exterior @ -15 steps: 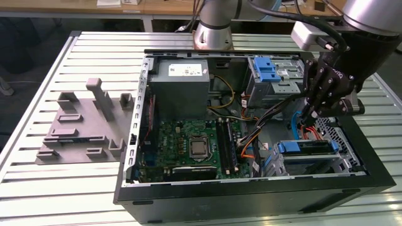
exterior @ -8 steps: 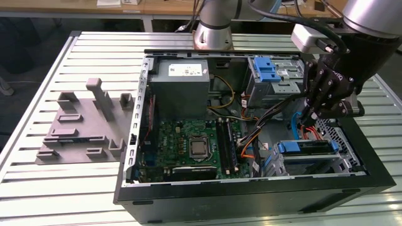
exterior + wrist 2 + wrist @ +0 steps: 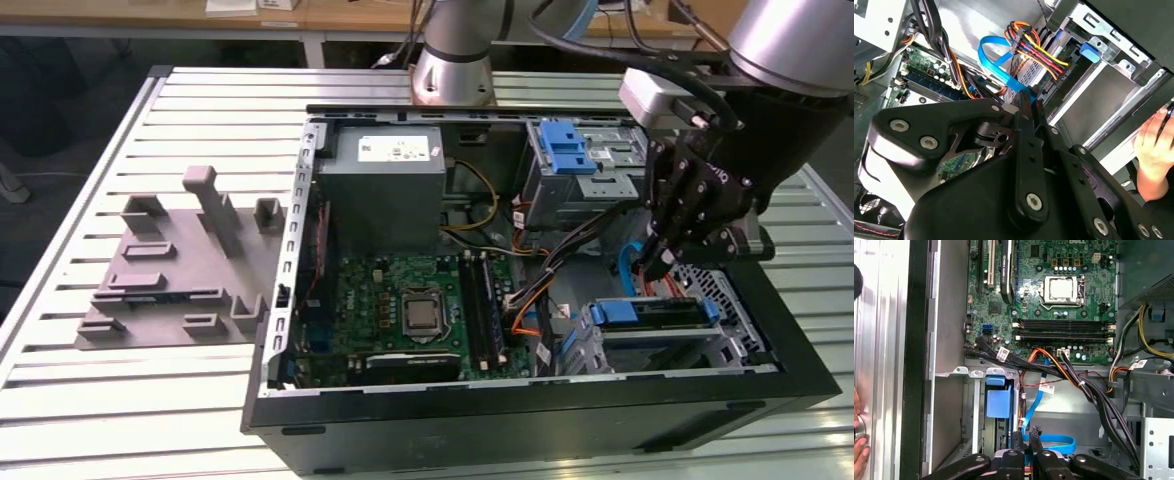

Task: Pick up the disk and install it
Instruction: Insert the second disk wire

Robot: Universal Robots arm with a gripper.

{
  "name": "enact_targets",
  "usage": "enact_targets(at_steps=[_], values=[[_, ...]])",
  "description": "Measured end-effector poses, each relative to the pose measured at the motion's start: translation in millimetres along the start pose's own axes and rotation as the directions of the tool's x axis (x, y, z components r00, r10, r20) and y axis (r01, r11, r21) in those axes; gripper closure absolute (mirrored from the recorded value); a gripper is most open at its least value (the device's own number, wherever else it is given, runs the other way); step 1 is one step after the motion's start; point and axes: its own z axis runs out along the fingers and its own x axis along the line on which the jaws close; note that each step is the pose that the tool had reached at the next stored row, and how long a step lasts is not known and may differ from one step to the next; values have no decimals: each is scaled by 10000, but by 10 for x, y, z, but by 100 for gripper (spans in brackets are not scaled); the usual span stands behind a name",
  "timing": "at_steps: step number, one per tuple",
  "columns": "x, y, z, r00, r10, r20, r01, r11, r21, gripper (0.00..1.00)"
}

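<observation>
Ribbed metal tabletop [image 3: 80, 200] carries an open computer case [image 3: 534, 420]. At its five-o'clock corner the disk [image 3: 657, 313] sits in a drive bay. Directly above, the pincer [image 3: 657, 268] is closed on a blue cable [image 3: 1046, 442].

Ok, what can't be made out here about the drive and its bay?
- Silver-grey hard drive in its blue plastic bracket: in the exterior view, the metal bay walls hide its label and how deep it sits.
- Black gripper: in the second wrist view, its own linkage covers the case interior beneath it.
- A person's hand: cut off by the picture's edge in the second wrist view, so what it touches is unclear.
</observation>
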Motion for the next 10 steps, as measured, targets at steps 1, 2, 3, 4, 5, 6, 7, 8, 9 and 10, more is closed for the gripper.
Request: enact_targets(at_steps=[1,2,3,4,5,6,7,8,9,10], values=[[0,0,0,10000,0,-3,0,10000,0,83],[2,0,2,10000,0,-1,0,10000,0,83],[2,0,5,10000,0,2,0,10000,0,83],[5,0,9,10000,-1,17,1,10000,1,83],[10,0,13,10000,-1,57,1,10000,2,83],[15,0,16,9999,-4,131,4,10000,3,83],[22,0,19,9998,-6,200,6,10000,5,83],[34,0,24,9997,-7,253,7,10000,6,83],[51,0,30,9996,-8,295,8,10000,7,83],[70,0,37,9995,-9,328,9,10000,8,83]])
